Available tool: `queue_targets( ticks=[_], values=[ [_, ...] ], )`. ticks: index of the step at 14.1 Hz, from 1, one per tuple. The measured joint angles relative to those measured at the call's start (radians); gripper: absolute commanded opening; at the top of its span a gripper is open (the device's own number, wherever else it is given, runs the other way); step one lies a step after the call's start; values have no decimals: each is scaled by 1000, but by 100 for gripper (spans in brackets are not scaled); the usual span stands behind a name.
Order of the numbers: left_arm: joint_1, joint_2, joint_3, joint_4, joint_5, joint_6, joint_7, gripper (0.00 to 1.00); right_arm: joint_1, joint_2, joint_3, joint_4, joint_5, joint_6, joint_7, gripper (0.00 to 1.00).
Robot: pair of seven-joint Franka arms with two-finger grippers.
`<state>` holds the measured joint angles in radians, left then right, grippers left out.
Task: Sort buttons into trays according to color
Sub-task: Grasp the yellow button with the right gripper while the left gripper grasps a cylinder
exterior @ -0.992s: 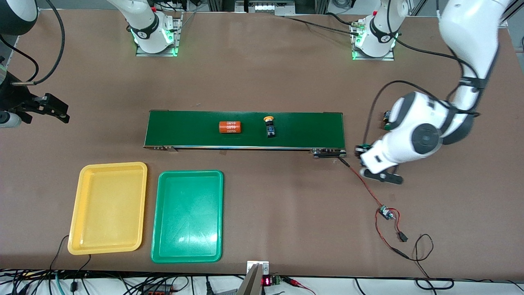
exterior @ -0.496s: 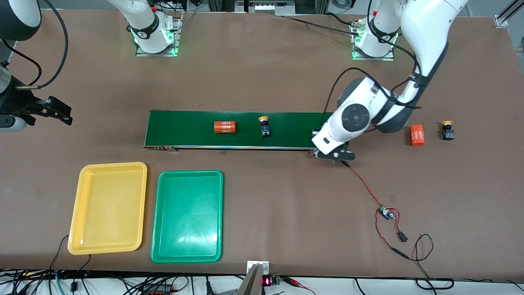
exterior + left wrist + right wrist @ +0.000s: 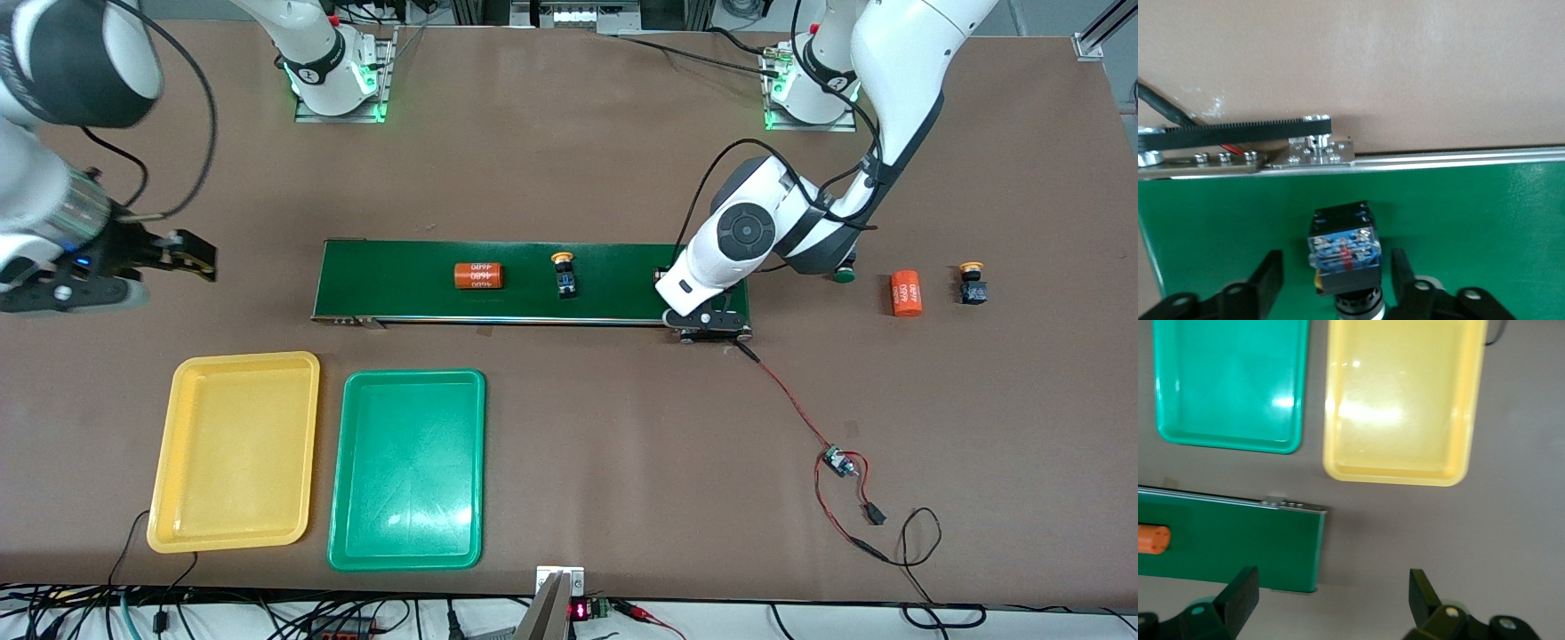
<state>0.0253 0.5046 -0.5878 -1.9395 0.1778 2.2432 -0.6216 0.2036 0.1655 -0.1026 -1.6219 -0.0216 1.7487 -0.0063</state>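
A button point(image 3: 1341, 250) with a black-and-blue body lies on the green belt point(image 3: 400, 280) between the fingers of my left gripper point(image 3: 1336, 263). The fingers stand apart from it and its cap is hidden. That gripper point(image 3: 711, 324) is at the belt's end toward the left arm. A yellow-capped button point(image 3: 563, 274) rides on the belt. Another yellow-capped button point(image 3: 972, 284) sits on the table toward the left arm's end. A green cap point(image 3: 843, 276) peeks out beside the left arm. The yellow tray point(image 3: 236, 449) and green tray point(image 3: 409, 467) are empty. My right gripper point(image 3: 187, 256) is open and empty.
One orange "4680" cylinder point(image 3: 479, 275) lies on the belt and another point(image 3: 906, 293) lies on the table beside the yellow-capped button. A red-and-black wire with a small board point(image 3: 837, 462) trails from the belt's end. In the right wrist view both trays point(image 3: 1405, 393) and the belt's end point(image 3: 1271, 547) show.
My left gripper swung from over the table to the belt's end, uncovering a cylinder and a button. The cylinder and button on the belt moved toward the right arm's end. My right gripper moved toward the belt.
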Motion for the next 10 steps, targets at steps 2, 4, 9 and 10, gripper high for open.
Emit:
queue_targets(
  ticks=[2, 4, 9, 10],
  values=[
    [9, -38, 1, 4, 0, 0, 0, 100, 44, 37, 2, 0, 42, 27, 80, 100],
    [39, -94, 14, 6, 0, -6, 4, 100, 101, 76, 3, -1, 58, 67, 141, 100],
    [99, -156, 225, 0, 1, -26, 401, 100, 271, 201, 7, -2, 59, 196, 270, 100],
    [106, -151, 271, -7, 1, -33, 495, 100, 306, 225, 8, -1, 59, 225, 313, 100]
  ],
)
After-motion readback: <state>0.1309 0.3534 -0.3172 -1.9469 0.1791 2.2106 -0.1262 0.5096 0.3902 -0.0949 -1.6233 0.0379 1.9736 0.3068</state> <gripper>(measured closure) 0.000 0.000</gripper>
